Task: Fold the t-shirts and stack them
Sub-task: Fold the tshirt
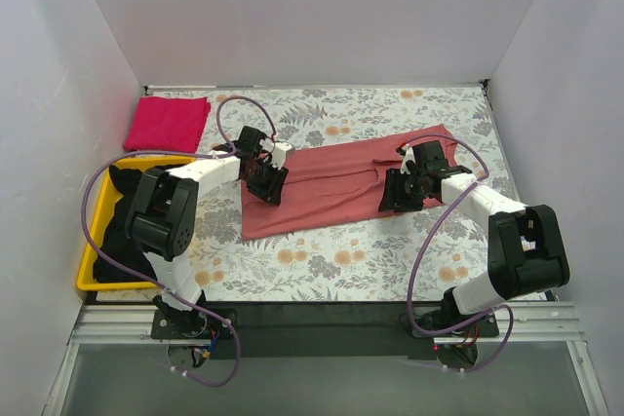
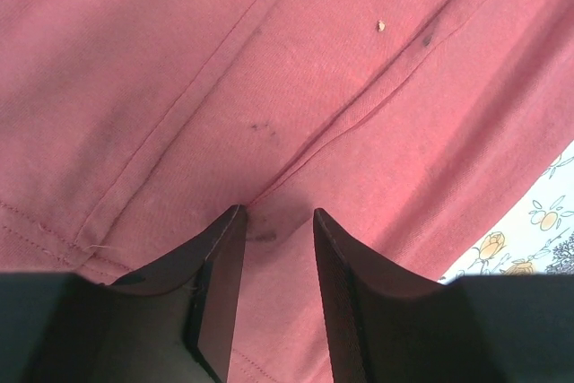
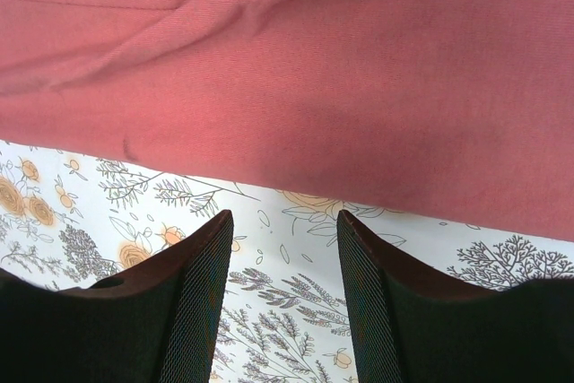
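1 salmon-red t-shirt (image 1: pixel 341 182), laid out long, mid-frame on floral desk (image 1: pixel 322 260). Left hand (image 1: pixel 265 182), fingers part-spread, tips on its left end. Right hand (image 1: pixel 405 187), spread, at its right end. 1 magenta t-shirt (image 1: pixel 168 122), folded, upper left. We note black t-shirts (image 1: pixel 122 231) in yellow bin (image 1: pixel 88 275), far left.

Floral-clothed table (image 1: pixel 331 270) under salmon-red shirt (image 1: pixel 331 187), folded magenta shirt (image 1: pixel 168 122), yellow bin (image 1: pixel 117 285)
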Robot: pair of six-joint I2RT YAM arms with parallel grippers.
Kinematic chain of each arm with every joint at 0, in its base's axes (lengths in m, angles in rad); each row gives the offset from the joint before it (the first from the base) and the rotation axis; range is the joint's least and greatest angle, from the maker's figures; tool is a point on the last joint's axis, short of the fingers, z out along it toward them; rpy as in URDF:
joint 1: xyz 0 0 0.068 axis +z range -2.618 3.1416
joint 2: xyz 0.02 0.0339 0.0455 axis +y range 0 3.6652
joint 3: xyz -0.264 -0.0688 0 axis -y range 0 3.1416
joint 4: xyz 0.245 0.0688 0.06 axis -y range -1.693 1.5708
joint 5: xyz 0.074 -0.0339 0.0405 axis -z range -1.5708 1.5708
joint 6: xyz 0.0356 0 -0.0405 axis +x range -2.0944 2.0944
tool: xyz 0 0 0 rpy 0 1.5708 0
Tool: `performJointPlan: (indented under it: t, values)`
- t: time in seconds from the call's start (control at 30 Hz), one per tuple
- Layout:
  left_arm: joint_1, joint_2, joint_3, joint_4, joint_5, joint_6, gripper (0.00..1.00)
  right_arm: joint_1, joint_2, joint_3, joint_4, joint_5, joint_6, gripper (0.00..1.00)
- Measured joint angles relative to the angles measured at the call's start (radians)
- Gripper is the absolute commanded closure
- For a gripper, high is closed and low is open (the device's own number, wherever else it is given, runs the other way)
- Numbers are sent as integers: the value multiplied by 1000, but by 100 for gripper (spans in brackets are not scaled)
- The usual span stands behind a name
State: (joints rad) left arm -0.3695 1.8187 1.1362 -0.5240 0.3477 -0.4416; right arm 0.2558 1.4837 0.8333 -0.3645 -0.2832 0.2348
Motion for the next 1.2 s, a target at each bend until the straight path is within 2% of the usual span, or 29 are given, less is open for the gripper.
performJointPlan:
  t: [0.47,0.8,0.9,1.07,1.2]
  values:
    - [-1,0,4,24,-30,11,66,0,0,-13,1,0,0,44]
    - [-6,7,5,3,-4,23,70,0,0,-13,1,-3,0,44]
    - [-6,9,6,-2,4,27,75,0,1,-13,1,-5,0,44]
    - [-8,11,15,-24,5,30,93,0,3,-13,1,-5,0,44]
    - [-12,11,31,-38,4,34,97,0,6,-15,3,-2,0,44]
